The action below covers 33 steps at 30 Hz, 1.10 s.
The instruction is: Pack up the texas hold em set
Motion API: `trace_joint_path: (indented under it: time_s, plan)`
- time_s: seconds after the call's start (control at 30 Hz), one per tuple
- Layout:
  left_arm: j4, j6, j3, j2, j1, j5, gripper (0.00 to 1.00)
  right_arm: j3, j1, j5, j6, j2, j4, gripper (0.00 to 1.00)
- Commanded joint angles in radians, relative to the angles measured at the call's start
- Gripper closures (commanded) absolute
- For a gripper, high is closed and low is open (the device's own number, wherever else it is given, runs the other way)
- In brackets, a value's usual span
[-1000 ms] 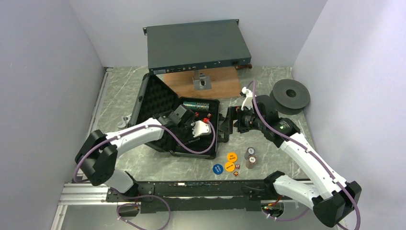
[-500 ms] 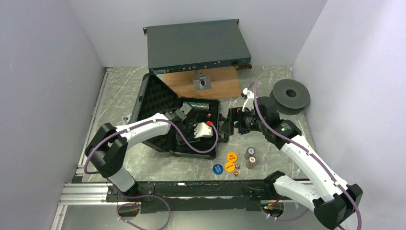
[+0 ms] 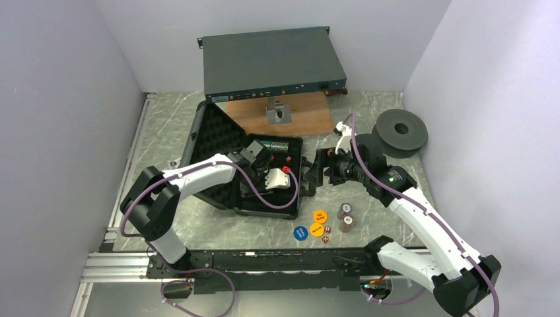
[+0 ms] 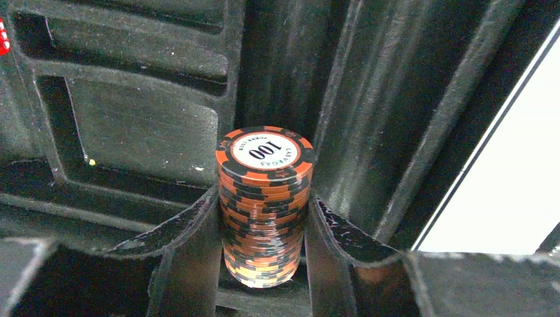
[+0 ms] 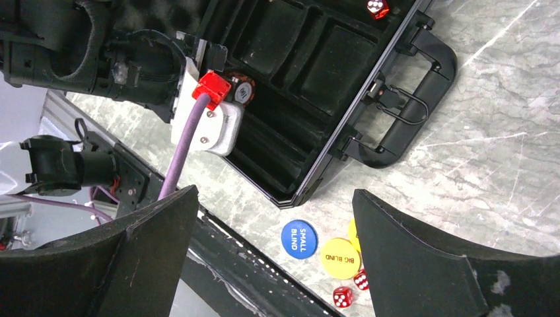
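So, roughly midway on this one, I'd say. The black case [image 3: 214, 132] lies open around the middle of the counter [image 3: 165, 125], with its foam lid thrown back on the left. A row of chips [image 3: 273, 143] already sits in the tray's far slot, and two red dice are in there too.

The left end effector [image 4: 263, 221] is down inside the tray, pinching an orange-and-black chip stack [image 4: 264, 191] between its fingers, right over one of the long grooves. I can't tell whether the stack's bottom is touching the tray or not.

The right end effector [image 5: 274, 197] is spread wide with nothing in it, hanging just off the case's handle side.

What's left, all sitting near the counter's near edge, just past the case's near-right corner:
- two more chip stacks [image 3: 345, 218], standing upright
- a blue disc [image 3: 300, 232]
- two yellow-orange discs [image 3: 319, 216]
- a couple of red dice [image 5: 343, 296]

After those go in, the lid has to come down and latch. My guess is the dice will be the fiddly part, being so tiny.
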Motion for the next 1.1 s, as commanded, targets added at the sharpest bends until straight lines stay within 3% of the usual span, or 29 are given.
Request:
trace_joint_path:
  time_s: [0.0,0.47,0.57,0.6,0.63,0.67,1.07]
  plan:
    - [0.016,0.019,0.028,0.001,0.002,-0.045,0.99,0.000,0.003,0.012,-0.016,-0.029,0.017,0.10]
    - [-0.012,-0.001,0.042,0.011,0.003,-0.035,0.91,-0.005,0.003,0.017,-0.016,-0.047,0.018,0.10]
    - [-0.021,-0.003,0.041,0.006,0.002,-0.011,0.71,-0.007,0.005,0.015,-0.016,-0.047,0.019,0.10]
    - [-0.026,-0.004,0.039,0.004,0.001,-0.006,0.60,-0.007,0.005,0.015,-0.017,-0.047,0.018,0.10]
    - [-0.028,-0.004,0.037,0.003,0.000,-0.002,0.19,-0.006,0.005,0.016,-0.017,-0.046,0.017,0.10]
    - [-0.025,-0.007,0.032,0.001,-0.001,-0.005,0.03,-0.005,0.004,0.017,-0.017,-0.048,0.017,0.10]
    - [-0.014,-0.015,0.050,-0.092,-0.012,-0.012,0.00,0.005,0.013,0.040,-0.022,-0.038,0.004,0.10]
